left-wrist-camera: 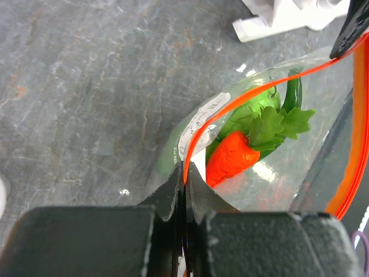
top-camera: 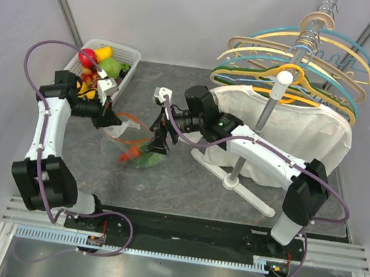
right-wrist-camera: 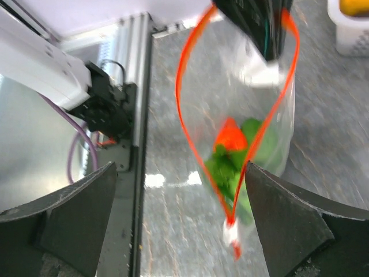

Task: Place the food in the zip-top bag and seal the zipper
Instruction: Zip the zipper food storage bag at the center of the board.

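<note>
Left pincer [left-wrist-camera: 184, 173], at the bottom centre of its wrist view, is clamped on the thin red-orange zipper strip [left-wrist-camera: 199, 130] of the crinkly transparent zip-top bag [left-wrist-camera: 271, 179], holding it by one point of the mouth edge. Right pincer [right-wrist-camera: 179, 173] stands wide and holds nothing, its fingers either side of the gaping mouth in its own view. The bag lies at centre-left of the top view, between the two pincers, and holds a glossy orange toy carrot with green leaves [left-wrist-camera: 230, 158] and an elongated dark green piece [left-wrist-camera: 291, 92].

Risks, as judged: with a single pinch carrying the bag, a slip on the thin strip would drop it and could spill the carrot. The unsupported far side of the mouth may fold shut before more food goes in. The open right fingers could snag the film.

Surroundings: the white lattice basket [top-camera: 131, 58], upper left of the top view, contains red, yellow and green toy pieces [top-camera: 102, 52], with the left arm lying between it and the bag. A rack of coloured hangers [top-camera: 287, 77] with a white shirt [top-camera: 296, 133] fills the upper right, its base close beside the right arm.
</note>
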{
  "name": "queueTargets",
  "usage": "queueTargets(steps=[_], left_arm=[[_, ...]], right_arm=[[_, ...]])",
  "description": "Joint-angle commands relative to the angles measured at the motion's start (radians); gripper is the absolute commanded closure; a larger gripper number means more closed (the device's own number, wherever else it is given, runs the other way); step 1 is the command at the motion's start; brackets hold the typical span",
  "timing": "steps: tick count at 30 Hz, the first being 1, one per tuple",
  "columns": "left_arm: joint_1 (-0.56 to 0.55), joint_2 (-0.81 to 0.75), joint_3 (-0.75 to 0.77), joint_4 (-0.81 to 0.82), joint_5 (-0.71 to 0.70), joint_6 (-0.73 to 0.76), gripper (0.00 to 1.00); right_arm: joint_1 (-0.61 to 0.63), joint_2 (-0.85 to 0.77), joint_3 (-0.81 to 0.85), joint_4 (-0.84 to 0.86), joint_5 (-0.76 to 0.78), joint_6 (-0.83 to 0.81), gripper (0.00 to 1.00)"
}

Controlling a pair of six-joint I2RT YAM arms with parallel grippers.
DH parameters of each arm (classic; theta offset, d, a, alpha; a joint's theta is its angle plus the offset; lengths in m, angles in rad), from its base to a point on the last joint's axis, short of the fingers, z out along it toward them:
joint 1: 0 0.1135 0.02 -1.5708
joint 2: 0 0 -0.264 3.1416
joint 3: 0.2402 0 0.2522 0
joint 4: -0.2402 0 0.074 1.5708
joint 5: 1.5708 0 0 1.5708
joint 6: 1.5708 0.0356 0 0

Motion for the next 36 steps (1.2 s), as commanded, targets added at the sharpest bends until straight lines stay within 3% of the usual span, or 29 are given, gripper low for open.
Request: queueTargets(steps=[1,7,16,22,29,33,36], left_arm=[[0.031,0.027,0.065,0.006,0.073,-0.007,0.98],[0.033,0.014,0.045,-0.020,0.085,0.063,0.98],[0.034,-0.021,-0.022,-0.067,0.117,0.239,0.98],[0.034,-0.022,-0.038,-0.099,0.136,0.298,0.98],[0.039,-0.004,-0.026,-0.101,0.146,0.290,0.98],[0.048,0.007,-0.015,-0.107,0.154,0.289,0.98],[0.046,0.008,-0.013,-0.113,0.156,0.295,0.98]], right_arm=[[-0.003,-0.073,-0.092,0.050,0.119,-0.083,0.02],[-0.003,-0.154,-0.275,0.187,0.257,-0.124,0.02],[-0.003,-0.252,-0.517,0.538,0.386,-0.092,0.14],[-0.004,-0.264,-0.585,0.646,0.337,-0.110,0.21],[-0.004,-0.255,-0.654,0.730,0.267,-0.153,0.41],[-0.004,-0.240,-0.659,0.718,0.254,-0.198,0.45],[-0.004,-0.232,-0.652,0.728,0.259,-0.198,0.54]])
